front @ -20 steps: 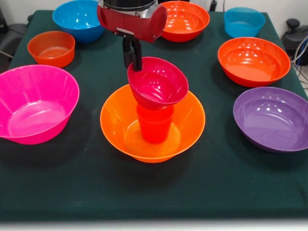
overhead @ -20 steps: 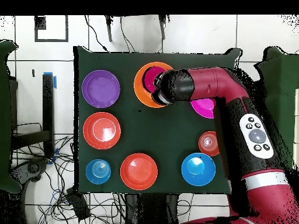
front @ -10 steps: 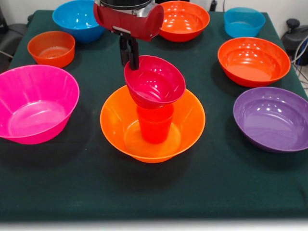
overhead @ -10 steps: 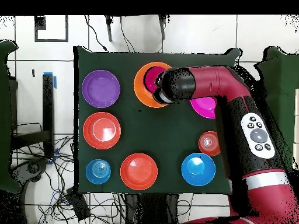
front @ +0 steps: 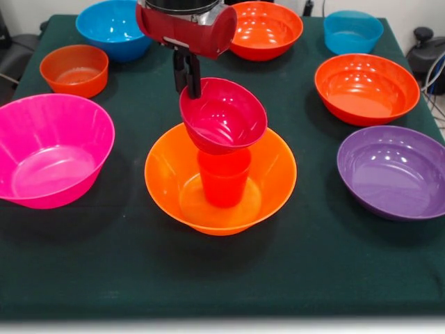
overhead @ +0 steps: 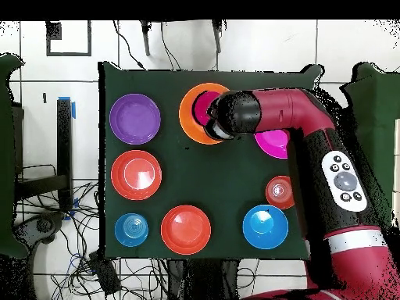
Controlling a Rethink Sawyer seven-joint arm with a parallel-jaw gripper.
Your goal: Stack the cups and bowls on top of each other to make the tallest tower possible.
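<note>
My gripper (front: 188, 78) comes down from the top of the front view and is shut on the far rim of the small magenta bowl (front: 226, 115). The bowl is tilted toward the camera, its bottom at the rim of the orange-red cup (front: 224, 181); I cannot tell whether they touch. The cup stands upright in the middle of the large yellow-orange bowl (front: 274, 174), the tower's base. In the overhead view my arm's wrist covers the gripper and part of the magenta bowl (overhead: 205, 105) over the yellow-orange bowl (overhead: 190, 117).
Around the tower stand a large pink bowl (front: 52, 149), a purple bowl (front: 393, 170), two orange-red bowls (front: 366, 87) (front: 268, 28), a blue bowl (front: 111, 26), a small blue bowl (front: 352, 31) and a squat small orange bowl (front: 74, 69).
The gripper has shifted the magenta bowl very slightly to the left in the front view. The cup and the other bowls have not moved.
</note>
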